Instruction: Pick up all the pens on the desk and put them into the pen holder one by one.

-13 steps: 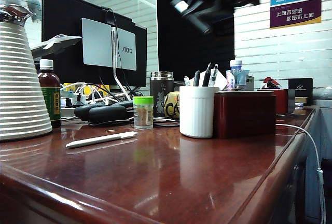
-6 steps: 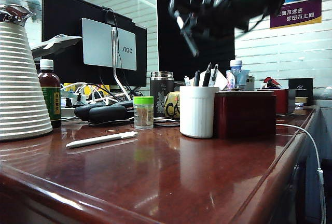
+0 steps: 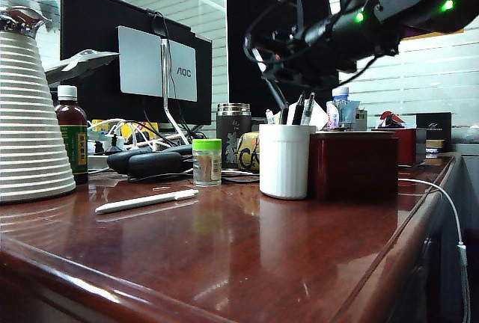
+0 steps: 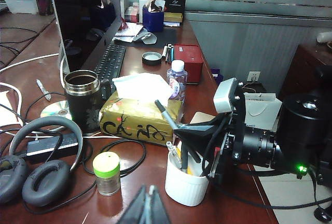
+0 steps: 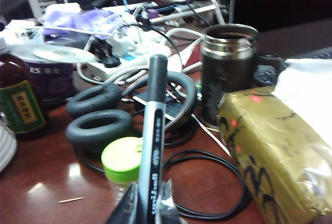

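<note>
Desk (image 3: 247,263) first, from its left side: the white pen (image 3: 146,201) lies flat on the wood, well apart from the pen holder (image 3: 284,161), and no arm is near it. The left gripper (image 4: 149,203) shows only in its own wrist view, fingers pressed together on nothing, hanging back above the desk near the green-capped bottle (image 3: 206,162).

Further right, the right gripper (image 5: 148,203) hangs above the pen holder with its fingers pinching the dark pen (image 5: 151,136), whose lower end slants down toward the cup's mouth. The cup already bristles with other pens. As I judge it, the danger lies there: the slanted tip could catch on one of them or on the rim, so that on release the pen tips out onto the desk or skids behind the dark red box (image 3: 353,164). A push sideways could also nudge the light cup over.

Against the earlier frames, the right arm has come down and forward. A second ago the pen was high and already slanting down; now it points steeply down just above the holder. The white pen, bottle and cup have not shifted.
</note>
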`<state>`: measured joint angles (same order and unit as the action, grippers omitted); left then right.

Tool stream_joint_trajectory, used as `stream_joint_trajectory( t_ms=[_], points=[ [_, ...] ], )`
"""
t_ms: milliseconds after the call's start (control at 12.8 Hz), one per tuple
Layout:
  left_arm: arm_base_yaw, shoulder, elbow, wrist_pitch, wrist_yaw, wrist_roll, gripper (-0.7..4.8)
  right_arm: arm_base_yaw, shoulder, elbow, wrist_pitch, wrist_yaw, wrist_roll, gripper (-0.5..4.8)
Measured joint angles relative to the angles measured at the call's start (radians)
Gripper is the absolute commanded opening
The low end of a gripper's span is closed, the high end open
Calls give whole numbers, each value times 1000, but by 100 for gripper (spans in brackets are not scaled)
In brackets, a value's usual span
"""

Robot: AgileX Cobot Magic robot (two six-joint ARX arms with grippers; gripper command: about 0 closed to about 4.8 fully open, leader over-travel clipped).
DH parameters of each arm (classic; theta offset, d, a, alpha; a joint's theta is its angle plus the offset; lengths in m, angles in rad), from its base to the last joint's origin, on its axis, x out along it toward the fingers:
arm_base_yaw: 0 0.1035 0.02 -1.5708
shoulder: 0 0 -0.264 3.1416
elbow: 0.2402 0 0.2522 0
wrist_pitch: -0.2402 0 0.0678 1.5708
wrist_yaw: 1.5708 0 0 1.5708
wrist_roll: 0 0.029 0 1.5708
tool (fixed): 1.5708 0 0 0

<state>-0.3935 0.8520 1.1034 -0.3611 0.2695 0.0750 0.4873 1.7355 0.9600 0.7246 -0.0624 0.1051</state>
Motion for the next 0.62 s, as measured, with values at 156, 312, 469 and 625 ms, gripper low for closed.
stream_joint_trajectory(
  t_ms=[156,312,469,625],
  points=[
    [0,0,0,0,0,0,-5,-5,0,0,-8,3,-1,19],
    [0,0,0,0,0,0,-5,-5,0,0,-8,1,-4,99],
    [0,0,0,0,0,0,-5,-5,0,0,-7,1,-4,99],
    [0,0,0,0,0,0,-5,-5,-55,-5,-7,-24,-4,98]
  ],
)
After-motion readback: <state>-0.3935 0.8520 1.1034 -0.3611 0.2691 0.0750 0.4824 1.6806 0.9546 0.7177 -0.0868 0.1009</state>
